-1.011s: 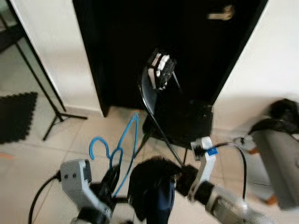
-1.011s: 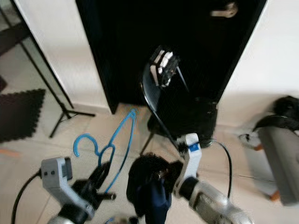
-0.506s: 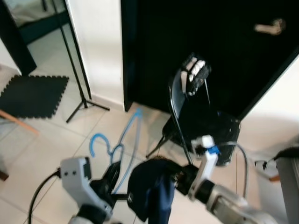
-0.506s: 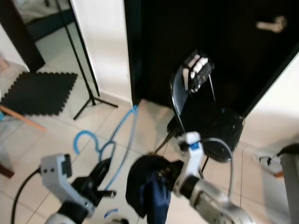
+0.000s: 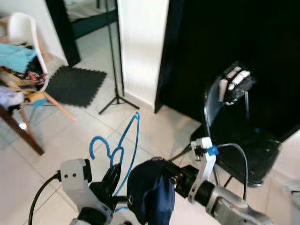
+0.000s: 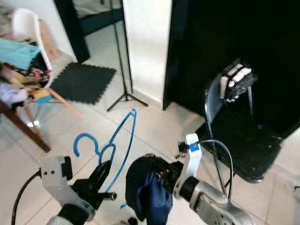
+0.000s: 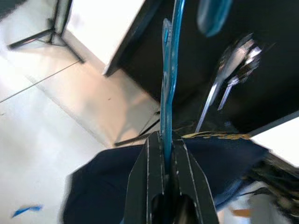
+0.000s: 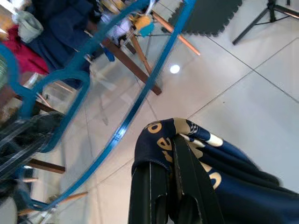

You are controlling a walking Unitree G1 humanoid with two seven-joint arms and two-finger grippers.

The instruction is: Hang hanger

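- The left gripper (image 5: 112,180) has its fingers closed flat on the neck of the blue hanger (image 5: 123,145), which stands up from the fingers with its hook (image 5: 97,144) out to the left and a shoulder end at the top, over the tiled floor (image 5: 70,136).
- The right gripper (image 8: 166,161), just beside the hanger, is clamped on a fold of a navy garment (image 5: 150,194) — the cloth hangs bunched below the fingers, beside the hanger's frame rather than spread on it, as far as I can tell.
- The step in hand looks like carrying both to a hanging spot; no rail is in sight.
- To do it well, I judge: keep the hanger steady and its hook free of the cloth, keep the two grips near each other so the garment does not drag, and steer well wide of the black folding chair (image 5: 239,136) beyond the hanger.
- The tripod stand (image 5: 115,70) and dark mat (image 5: 75,84) lie further off past the hanger's hook; a cluttered wooden table (image 5: 18,98) with a white chair (image 5: 23,33) is well apart from it.
- The left wrist view shows the pinch itself — the blue bar sandwiched edge-on between the fingers (image 7: 152,177), which the eye views leave indistinct.
- The right wrist view shows pale lettering on the garment's hem at the grip, and the hanger's curve passing close by.
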